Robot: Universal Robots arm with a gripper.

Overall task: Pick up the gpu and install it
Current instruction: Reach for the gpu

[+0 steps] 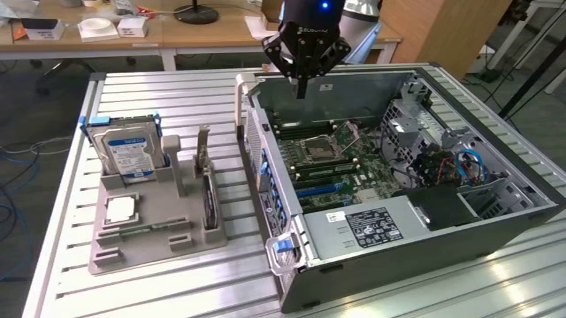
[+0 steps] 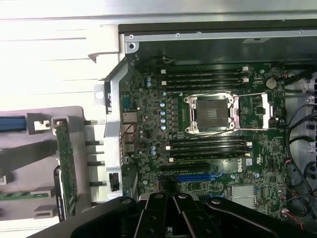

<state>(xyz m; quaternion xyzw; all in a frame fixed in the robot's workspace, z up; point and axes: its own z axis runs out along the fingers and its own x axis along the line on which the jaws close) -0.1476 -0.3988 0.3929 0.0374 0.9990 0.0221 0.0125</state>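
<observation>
The gpu (image 1: 207, 182) is a thin dark green card standing on edge in the right slot of the grey holder (image 1: 155, 246), with its bracket end uppermost. It appears edge-on in the wrist view too, gpu (image 2: 65, 163). My gripper (image 1: 301, 89) hangs over the far wall of the open computer case (image 1: 398, 265), well away from the card at the exterior view's left. Its fingers are shut together with nothing between them. In the wrist view the gripper (image 2: 171, 218) looks down on the motherboard (image 2: 148, 134) and its blue slot (image 2: 198, 176).
A silver hard drive (image 1: 131, 154) with a blue-white label stands in the holder's back left. A processor chip (image 1: 121, 209) and a memory stick (image 1: 142, 230) lie in front of it. Cables (image 1: 460, 165) and a power supply (image 1: 367, 225) crowd the case. Desks stand behind the table.
</observation>
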